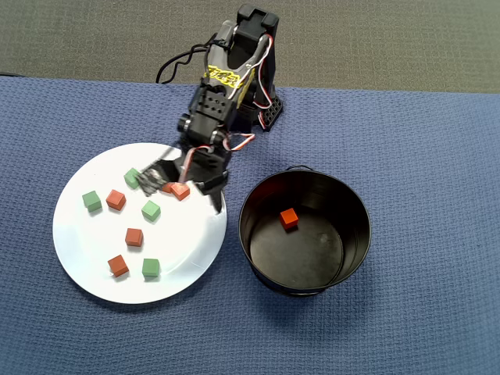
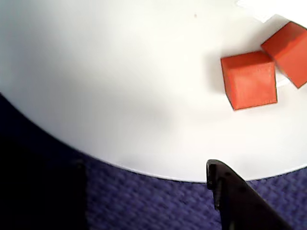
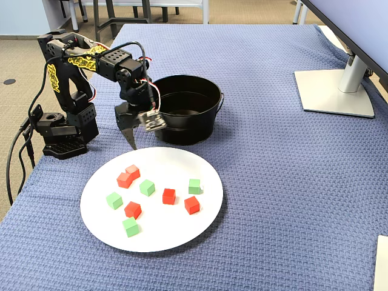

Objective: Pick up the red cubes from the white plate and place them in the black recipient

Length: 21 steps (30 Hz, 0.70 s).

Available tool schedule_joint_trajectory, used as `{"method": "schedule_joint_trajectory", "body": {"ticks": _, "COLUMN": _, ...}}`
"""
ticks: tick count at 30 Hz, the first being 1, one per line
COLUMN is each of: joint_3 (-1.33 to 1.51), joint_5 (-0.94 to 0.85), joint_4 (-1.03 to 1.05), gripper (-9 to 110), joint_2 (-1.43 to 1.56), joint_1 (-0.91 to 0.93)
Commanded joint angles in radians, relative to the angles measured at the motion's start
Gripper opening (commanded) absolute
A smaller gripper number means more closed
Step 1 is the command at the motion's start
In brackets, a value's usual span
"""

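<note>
Over white plate (image 3: pixel 182 233), claw (image 3: pixel 134 134) open (empty)

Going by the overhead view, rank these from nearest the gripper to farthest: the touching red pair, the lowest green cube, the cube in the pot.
1. Touching red pair, right under the gripper.
2. Lowest green cube, plate's lower part.
3. Cube in the pot, to the right.

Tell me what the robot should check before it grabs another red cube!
1. Gripper empty: ok, nothing held between the fingers.
2. Gripper open: ok, fingers apart above the white plate.
3. Red cubes left to pick: ok, five on the plate; the two touching red cubes lie nearest.
4. Pair easy to grab singly: not ok, they touch.
5. Black pot has room: ok, one red cube inside.
6. Green cubes clear of the pair: ok.
</note>
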Motion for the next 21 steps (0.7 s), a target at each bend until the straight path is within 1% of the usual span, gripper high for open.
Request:
{"method": "schedule_joint_trajectory", "body": {"ticks": 1, "joint_3": 0.029, "joint_5": -0.207, "joint_4": 0.072, "gripper": 25, "joint_2": 0.084, "joint_1": -0.023}}
{"method": "schedule_joint_trajectory", "body": {"ticks": 3, "joint_3": 0.046, "joint_5": -0.291, "joint_4": 0.104, "gripper": 25, "joint_2": 0.101, "joint_1": -0.015}}
{"method": "schedule_joint_trajectory", "body": {"ticks": 8, "joint_3": 0.091, "joint_5": -0.402, "joint_4": 0.12, "gripper": 24, "joint_2": 0.121, "joint_1": 0.025}}
{"method": "schedule_joint_trajectory", "body": {"ticks": 21, "joint_3": 0.106, "joint_5": -0.503, "joint_4": -0.005, "gripper": 22, "joint_2": 0.026, "joint_1": 0.187}}
